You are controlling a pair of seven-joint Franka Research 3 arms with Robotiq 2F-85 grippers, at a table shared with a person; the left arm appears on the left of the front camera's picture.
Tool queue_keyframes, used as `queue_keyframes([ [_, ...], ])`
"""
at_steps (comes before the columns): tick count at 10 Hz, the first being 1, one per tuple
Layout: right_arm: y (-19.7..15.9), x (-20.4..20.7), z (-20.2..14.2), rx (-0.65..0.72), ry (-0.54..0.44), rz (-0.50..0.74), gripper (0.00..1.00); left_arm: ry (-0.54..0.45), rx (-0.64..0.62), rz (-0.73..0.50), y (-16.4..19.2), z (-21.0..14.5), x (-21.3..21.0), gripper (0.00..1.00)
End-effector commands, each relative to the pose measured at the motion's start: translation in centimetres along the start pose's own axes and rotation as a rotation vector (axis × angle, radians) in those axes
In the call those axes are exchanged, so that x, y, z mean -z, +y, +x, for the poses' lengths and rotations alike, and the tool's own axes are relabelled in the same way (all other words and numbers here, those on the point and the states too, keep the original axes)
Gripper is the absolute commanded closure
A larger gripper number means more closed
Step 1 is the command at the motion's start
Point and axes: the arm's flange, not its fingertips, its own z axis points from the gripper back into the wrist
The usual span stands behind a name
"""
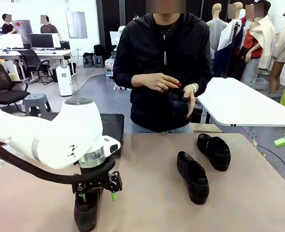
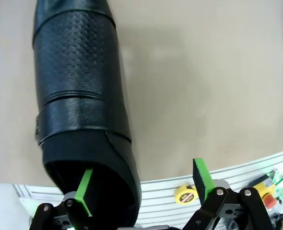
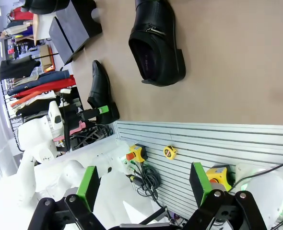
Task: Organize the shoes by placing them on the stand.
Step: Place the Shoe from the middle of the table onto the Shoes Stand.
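Note:
One black shoe [image 1: 87, 215] lies near the table's front left edge. My left gripper [image 1: 98, 195] hangs open just above its heel end. In the left wrist view that shoe [image 2: 79, 96] stretches away, with one green pad [image 2: 85, 190] over its opening and the other pad [image 2: 202, 176] out over bare table. Two more shoes [image 1: 193, 178] [image 1: 214, 151] lie right of centre. The person at the far side holds a fourth shoe [image 1: 179, 104] in both hands. The black stand [image 1: 112, 126] sits behind my left arm. My right gripper [image 3: 144, 187] is open and holds nothing, well back from a shoe [image 3: 156, 43].
A grooved white rail with a yellow tape measure [image 2: 183, 194] and emergency-stop boxes [image 3: 217, 175] runs along the table's near edge. A white table [image 1: 244, 104] stands behind on the right. Bare tabletop [image 1: 147, 203] lies between the left shoe and the right pair.

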Motion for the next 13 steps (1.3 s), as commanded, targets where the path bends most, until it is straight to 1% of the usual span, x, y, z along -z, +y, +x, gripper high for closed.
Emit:
queue_keyframes([
  [1,0.2,-0.2,0.2,-0.014,-0.003,0.027,0.00,0.004,-0.033,0.010,-0.4,1.0,0.3,0.00],
  [2,0.2,-0.2,0.2,-0.014,-0.003,0.027,0.00,-0.014,-0.041,0.012,-0.3,1.0,0.2,0.00],
  [3,0.2,-0.2,0.2,-0.014,-0.003,0.027,0.00,-0.017,-0.035,0.013,-0.3,1.0,0.2,0.58],
  [4,0.2,-0.2,0.2,-0.014,-0.003,0.027,0.00,-0.018,-0.029,0.016,-0.3,1.0,0.2,1.00],
  [10,0.2,-0.2,0.2,-0.014,-0.003,0.027,0.00,-0.054,-0.047,0.032,0.4,0.2,0.0,1.00],
  [13,0.2,-0.2,0.2,-0.014,-0.003,0.027,0.00,-0.085,-0.030,0.035,0.5,-1.0,-1.4,1.00],
])
